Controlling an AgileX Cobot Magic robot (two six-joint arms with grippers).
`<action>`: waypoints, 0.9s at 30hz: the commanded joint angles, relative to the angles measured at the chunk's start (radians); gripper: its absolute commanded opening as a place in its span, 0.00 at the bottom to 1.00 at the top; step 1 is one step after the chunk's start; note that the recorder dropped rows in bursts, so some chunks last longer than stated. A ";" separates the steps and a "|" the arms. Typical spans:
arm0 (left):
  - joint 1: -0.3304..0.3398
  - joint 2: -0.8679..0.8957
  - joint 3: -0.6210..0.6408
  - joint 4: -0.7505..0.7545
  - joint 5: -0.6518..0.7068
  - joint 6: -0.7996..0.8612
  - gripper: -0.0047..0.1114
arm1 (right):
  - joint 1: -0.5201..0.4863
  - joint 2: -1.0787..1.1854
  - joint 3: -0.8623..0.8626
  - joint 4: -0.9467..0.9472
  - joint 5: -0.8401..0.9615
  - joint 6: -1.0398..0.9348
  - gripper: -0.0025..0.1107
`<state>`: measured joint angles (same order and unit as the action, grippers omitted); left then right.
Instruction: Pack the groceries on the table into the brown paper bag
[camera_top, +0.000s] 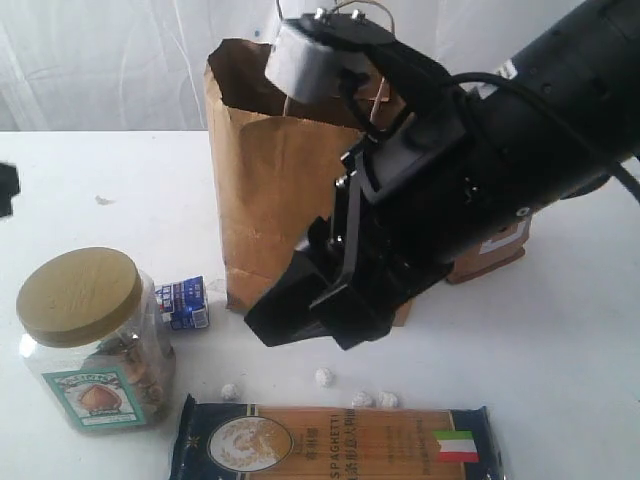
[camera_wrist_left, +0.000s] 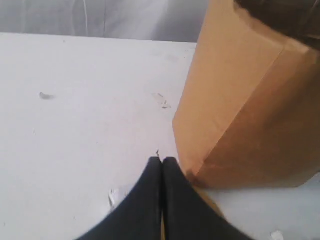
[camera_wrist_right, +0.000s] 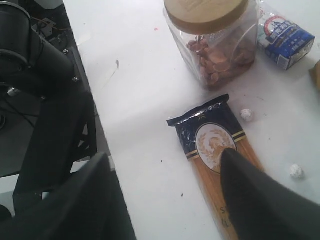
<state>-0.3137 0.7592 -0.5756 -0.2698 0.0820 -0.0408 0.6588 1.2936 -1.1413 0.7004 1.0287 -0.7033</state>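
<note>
Now the right gripper (camera_top: 312, 318) hangs partly open and empty before the paper bag (camera_top: 265, 190), which stands at twelve o'clock on the table (camera_top: 560, 360). At six o'clock lies the spaghetti packet (camera_top: 330, 445), at eight the jar (camera_top: 90, 340). The left gripper (camera_wrist_left: 161, 167) is pinched closed on nothing, well left of the bag.

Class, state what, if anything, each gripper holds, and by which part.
Nothing is held: the right gripper is open and empty, the left gripper shut on nothing.
</note>
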 joint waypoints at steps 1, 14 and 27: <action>0.003 -0.135 0.227 -0.021 -0.124 -0.079 0.04 | -0.002 -0.042 0.039 0.007 -0.009 0.008 0.54; 0.003 -0.195 0.381 -0.021 -0.107 -0.117 0.04 | -0.002 -0.050 0.121 0.005 -0.043 0.002 0.54; -0.044 -0.201 0.381 -0.013 -0.114 -0.117 0.04 | 0.008 -0.050 0.121 -0.001 -0.082 -0.033 0.57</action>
<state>-0.3203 0.5715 -0.1985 -0.2795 -0.0332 -0.1518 0.6588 1.2520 -1.0253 0.7004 0.9571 -0.7086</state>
